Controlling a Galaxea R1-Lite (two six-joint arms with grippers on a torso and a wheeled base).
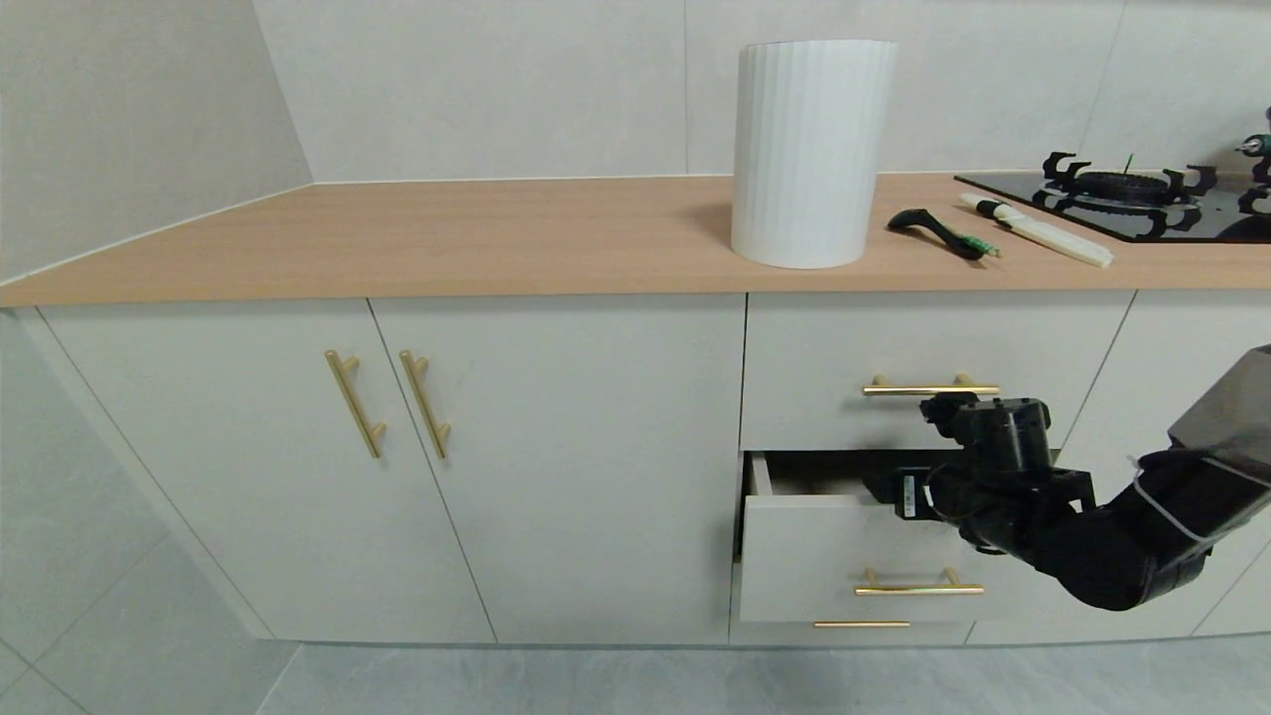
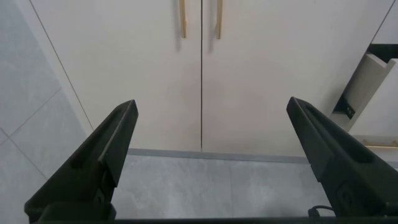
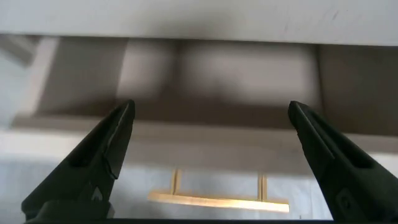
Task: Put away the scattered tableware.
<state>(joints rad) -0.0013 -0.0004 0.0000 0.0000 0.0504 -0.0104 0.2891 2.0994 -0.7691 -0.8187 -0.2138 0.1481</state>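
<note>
The left end effector [image 2: 211, 102] hangs low, black fingers [image 2: 112, 149] spread wide, facing two closed pale cabinet doors [image 2: 249, 74]. The right end effector [image 3: 210, 109], equally wide and holding nothing, points into the pulled-out pale drawer with a gold bar handle [image 1: 814, 556] at 4 o'clock in the head view. The drawer's shadowed inside is partly hidden by the arm, contents unclear. Farther, on the wooden countertop [image 1: 447, 238] at 1 o'clock, stands a tall white ribbed cylindrical container [image 1: 809, 149], inside unseen. At its 3 o'clock lie a black-handled green-tipped peeler [image 1: 938, 231] and a long cream utensil with a black band [image 1: 1043, 233], beside the black hob [image 1: 1142, 204].
</note>
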